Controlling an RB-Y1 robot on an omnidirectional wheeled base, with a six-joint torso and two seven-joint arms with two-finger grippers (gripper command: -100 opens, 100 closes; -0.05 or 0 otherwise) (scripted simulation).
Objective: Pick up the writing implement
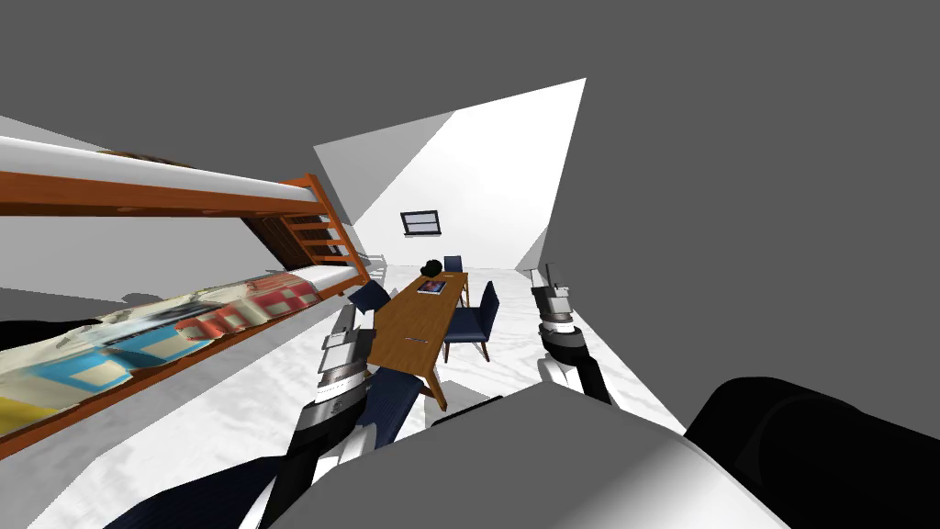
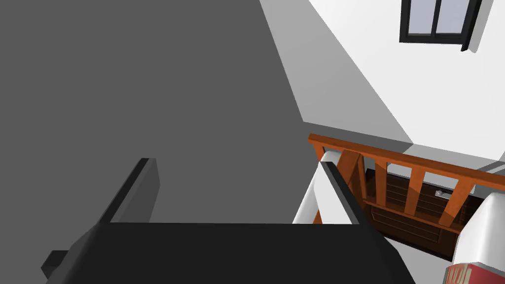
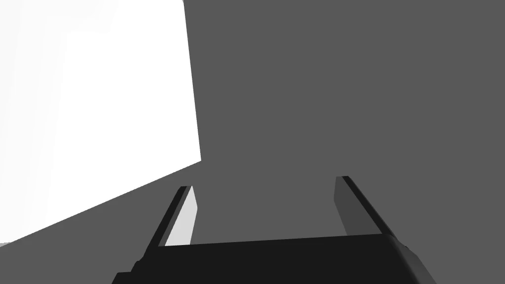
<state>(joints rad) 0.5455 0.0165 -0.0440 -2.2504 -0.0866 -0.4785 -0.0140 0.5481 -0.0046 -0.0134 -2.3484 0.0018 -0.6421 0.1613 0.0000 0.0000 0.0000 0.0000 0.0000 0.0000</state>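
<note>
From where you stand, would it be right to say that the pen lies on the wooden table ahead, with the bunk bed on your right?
Not quite: the bunk bed stands on my left, not my right, as the head view shows. The rest holds: the thin pen lies on the wooden table ahead.

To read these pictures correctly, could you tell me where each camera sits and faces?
Head view: on the head, facing slightly down and forward at the wooden table with a thin pen; left claw and right claw show.
Left wrist view: on the left hand, along its open claw toward the bunk bed and window.
Right wrist view: on the right hand, along its open claw.
Shared: head and left wrist views both show bunk bed and window.
</note>
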